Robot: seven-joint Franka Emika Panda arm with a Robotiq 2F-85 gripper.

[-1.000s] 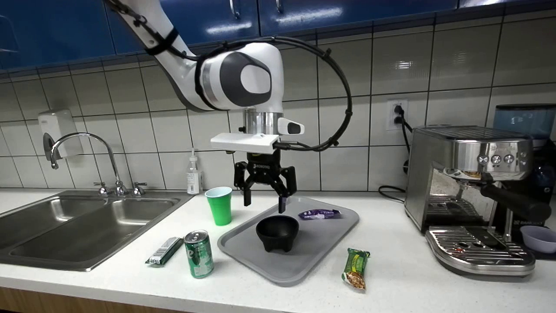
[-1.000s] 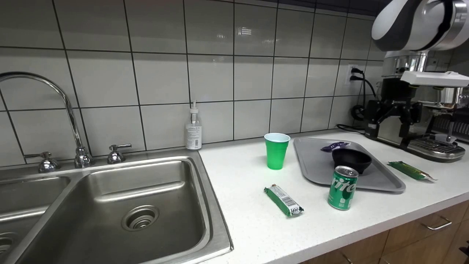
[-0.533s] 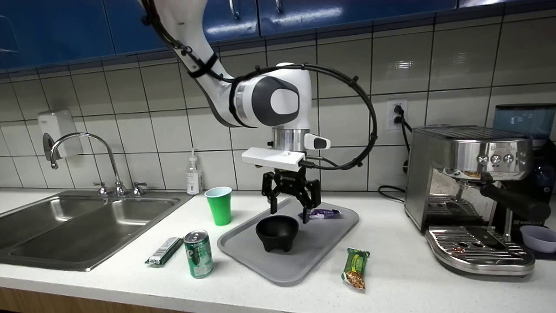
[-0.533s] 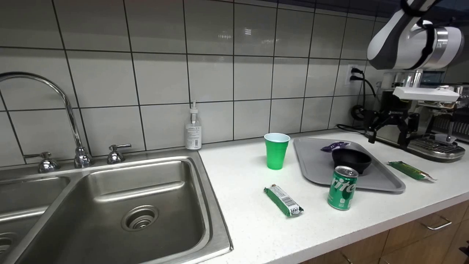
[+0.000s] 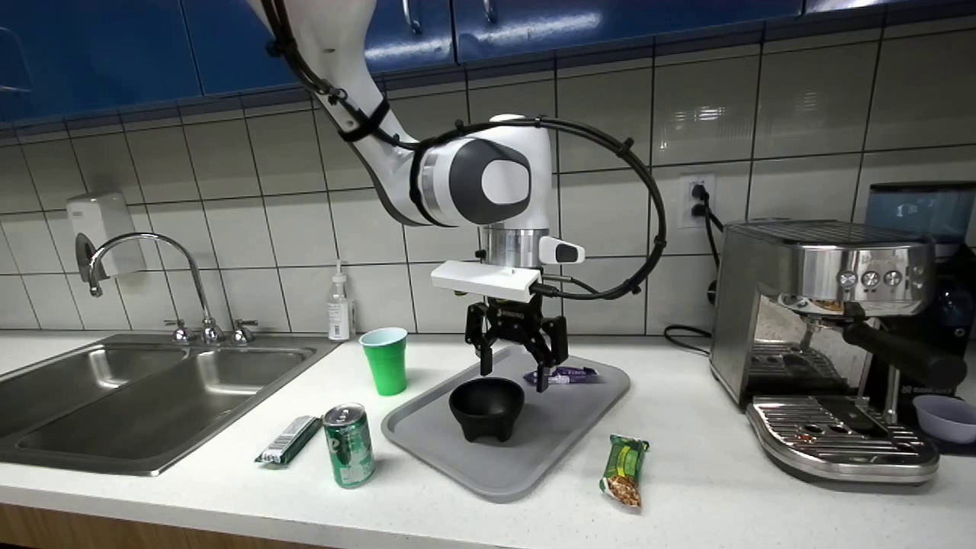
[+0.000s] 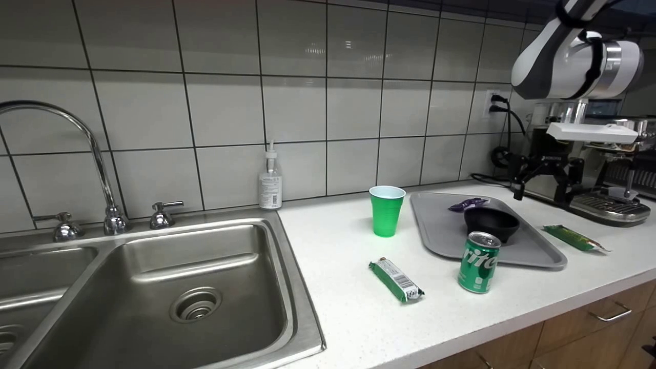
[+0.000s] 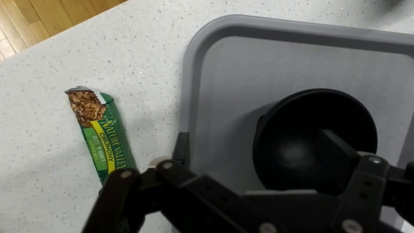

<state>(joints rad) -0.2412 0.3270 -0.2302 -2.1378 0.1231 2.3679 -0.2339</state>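
The gripper (image 5: 514, 374) is released, fingers spread well apart, and hangs above the gray tray (image 5: 560, 438). Nearest to it is the black bowl (image 5: 486, 410), upright on the tray; in the wrist view one finger overlaps the bowl's opening. A purple packet (image 5: 576, 375) lies on the tray near the bowl, partly covered by a finger in an exterior view. On the counter (image 6: 338, 246), a granola bar (image 7: 103, 136) lies beside one edge of the tray. Toward the opposite edge stand a green cup (image 6: 387, 215) and a green can (image 6: 478, 265), with a green-and-white packet (image 6: 395, 280) lying near the can. A coffee machine (image 5: 827, 263) stands well apart.
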